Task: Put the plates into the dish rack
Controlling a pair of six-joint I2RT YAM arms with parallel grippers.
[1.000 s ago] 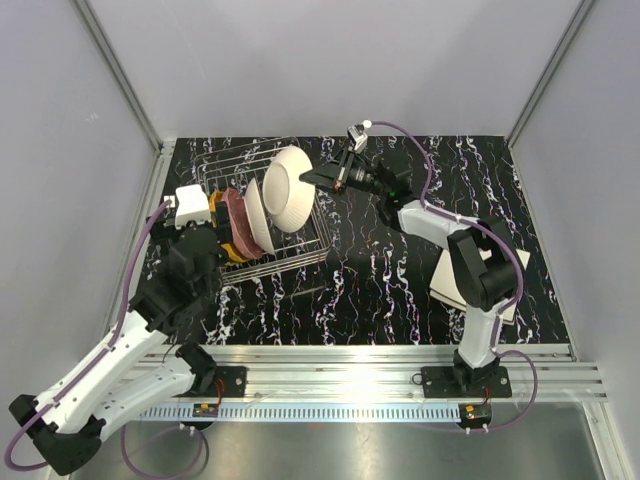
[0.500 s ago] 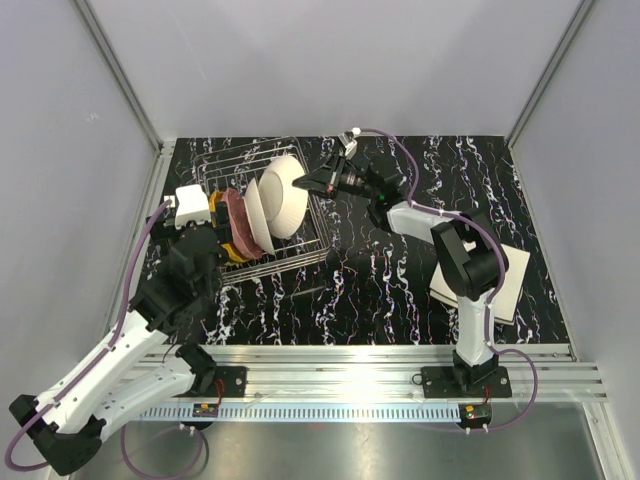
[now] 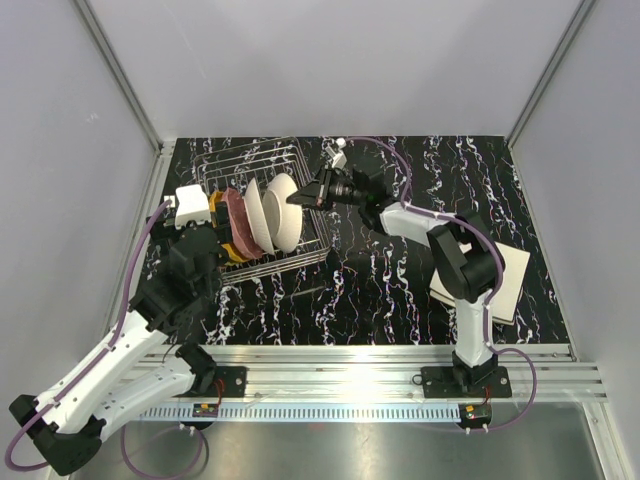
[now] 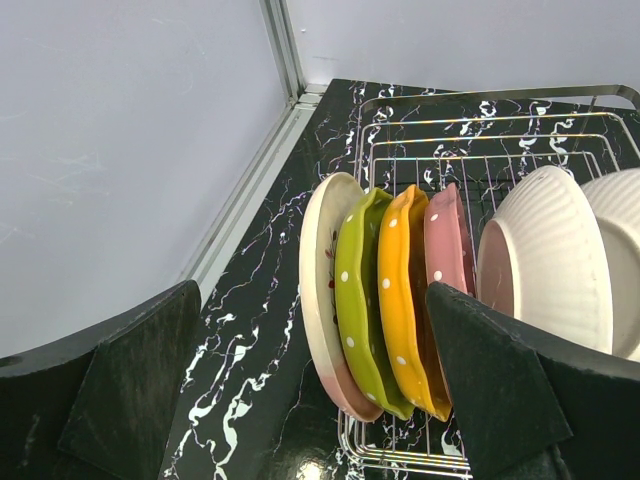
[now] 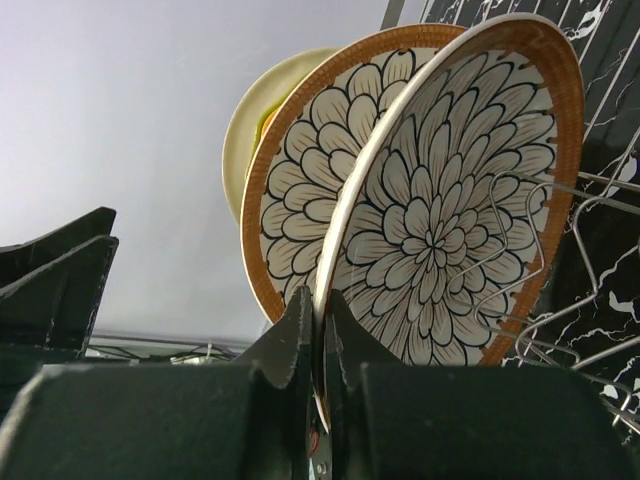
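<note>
The wire dish rack (image 3: 313,232) holds several upright plates. In the left wrist view they stand in a row: a cream one (image 4: 322,290), lime-green (image 4: 362,290), orange (image 4: 408,290), pink (image 4: 448,240) and a white ribbed back (image 4: 548,260). My right gripper (image 3: 299,198) is shut on the rim of a brown-rimmed petal-patterned plate (image 5: 445,215), holding it nearly upright inside the rack next to a second petal plate (image 5: 295,195). Its fingertips (image 5: 300,325) pinch the rim. My left gripper (image 4: 320,420) is open and empty at the rack's left end, in front of the plates.
Cream squarish plates (image 3: 510,283) lie on the black marbled table at the right, partly under the right arm. The rack's wires (image 5: 540,250) run close to the held plate. Grey walls (image 3: 60,150) enclose the table on three sides.
My right gripper has moved the petal plate down and to the left, from above the rack's right side into the rack beside the other plates. The left arm has not moved.
</note>
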